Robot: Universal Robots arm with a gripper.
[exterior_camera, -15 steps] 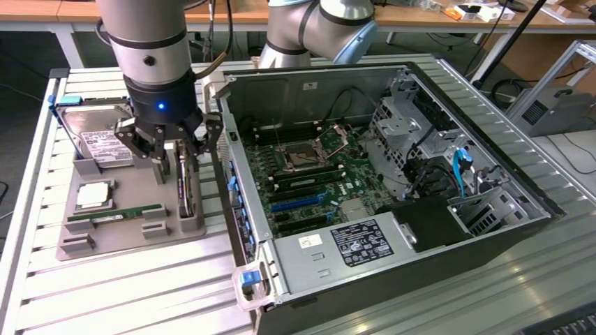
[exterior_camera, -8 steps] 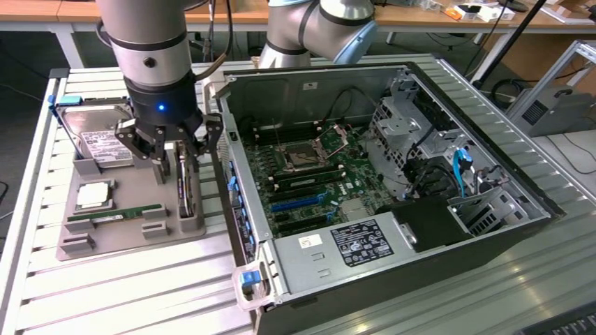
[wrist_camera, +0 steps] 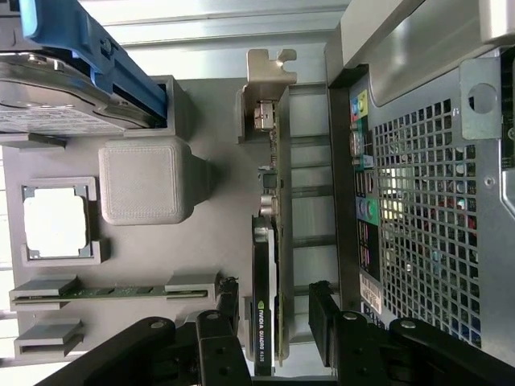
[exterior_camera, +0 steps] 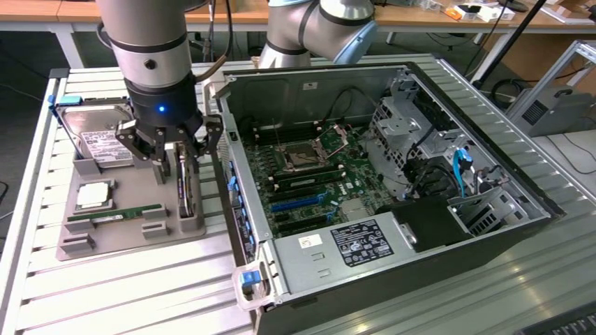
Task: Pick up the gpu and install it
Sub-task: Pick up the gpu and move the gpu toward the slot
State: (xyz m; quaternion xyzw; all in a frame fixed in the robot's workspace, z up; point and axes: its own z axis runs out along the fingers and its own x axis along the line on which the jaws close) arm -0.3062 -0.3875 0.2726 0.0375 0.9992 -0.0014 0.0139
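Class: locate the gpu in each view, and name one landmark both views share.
Exterior view: gpu on edge in the grey tray, at the exterior view's left of the computer case, under the open pincer.
Wrist view: gpu on edge between the tray's grey block and the case's grille, inside the pincer.
Shared landmark: the green memory stick in the tray.

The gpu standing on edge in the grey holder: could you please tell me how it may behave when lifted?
The gpu probably lifts as one stiff piece, since its board carries a black cooler. It stands on edge in the grey holder, so it may tip if nudged sideways. Its silver bracket juts past one end and could snag.
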